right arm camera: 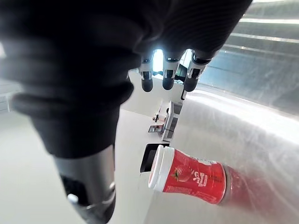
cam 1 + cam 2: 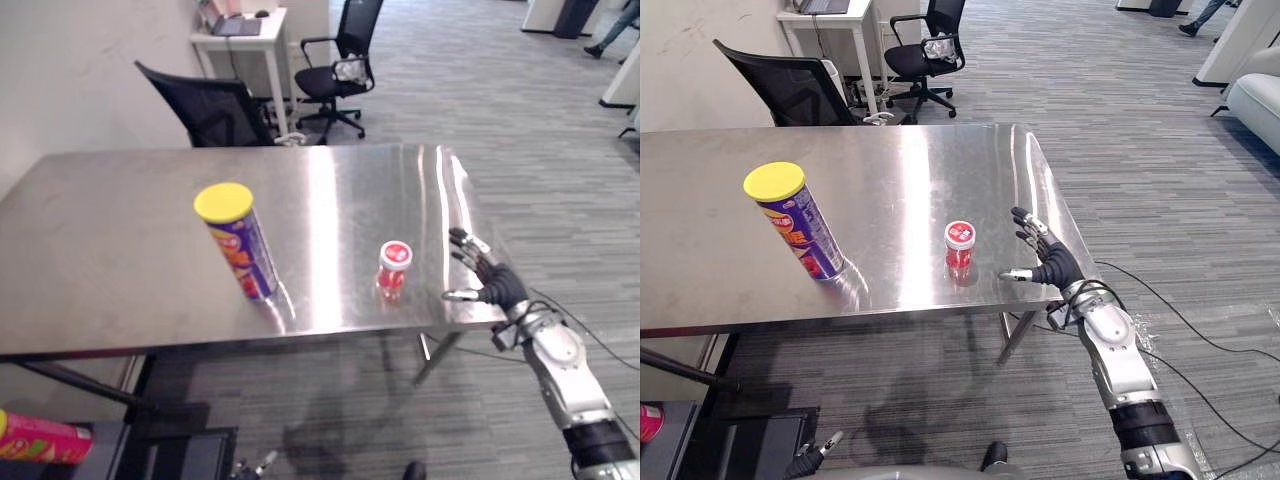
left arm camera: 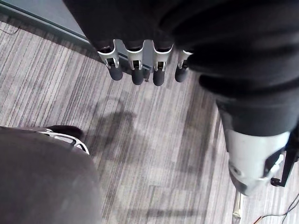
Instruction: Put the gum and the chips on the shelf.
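Red gum tub [image 2: 960, 245] upright, right robot hand [image 2: 1056, 267] just beside, unclenched, empty

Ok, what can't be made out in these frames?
Pink can, left eye view: cut off by the lower-left edge; its support too dark to tell.
Person, left eye view: cut off at the top-right corner.
Gum jar, eye views: label too small.

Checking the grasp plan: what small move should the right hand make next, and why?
Probably ease the right hand to the robot's left, to the small red gum tub with a white lid, and close round it. The hand is open beside the tub and apart from it. The tub stands upright on the steel table.
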